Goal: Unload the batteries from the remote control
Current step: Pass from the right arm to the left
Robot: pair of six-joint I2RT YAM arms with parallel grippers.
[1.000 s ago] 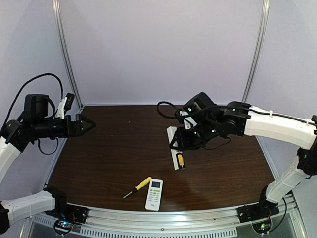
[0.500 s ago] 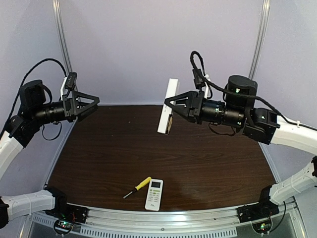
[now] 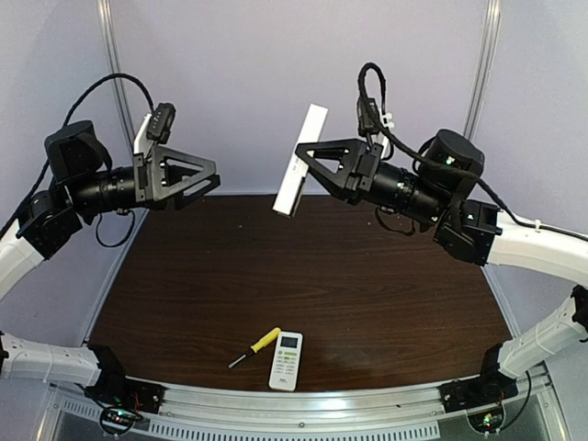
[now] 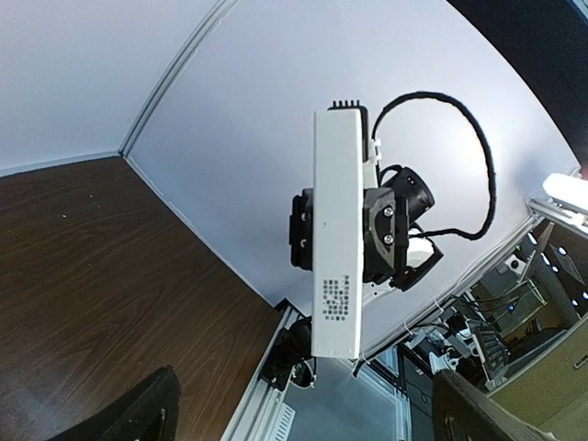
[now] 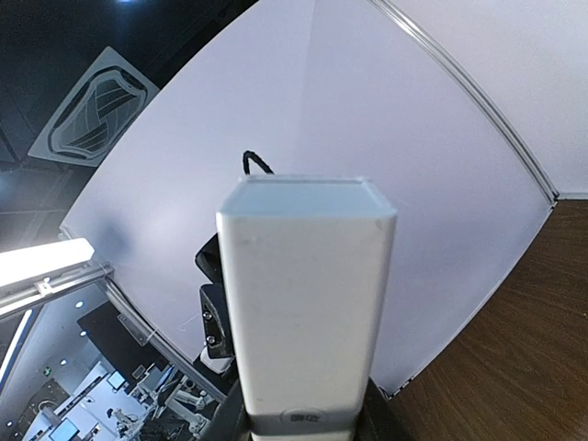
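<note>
My right gripper (image 3: 309, 165) is shut on a long white remote control (image 3: 294, 184) and holds it high above the table, tilted, one end up. The remote shows in the lower middle of the right wrist view (image 5: 308, 312), end-on. My left gripper (image 3: 204, 190) is open and empty, raised at the left and facing the remote with a gap between. In the left wrist view the remote (image 4: 337, 230) hangs ahead of my dark fingertips (image 4: 138, 413), with the right gripper (image 4: 386, 230) clamped on it. No batteries show in any view; the side of the remote that holds them is turned away.
A yellow-handled screwdriver (image 3: 257, 345) lies near the table's front edge. A small white rectangular piece with a greenish patch (image 3: 286, 359) lies just right of it. The brown tabletop (image 3: 386, 276) is walled by pale panels at the back and sides.
My right gripper has lifted the remote off the table and swung it up and left. My left arm has risen toward it and its jaws have opened.
</note>
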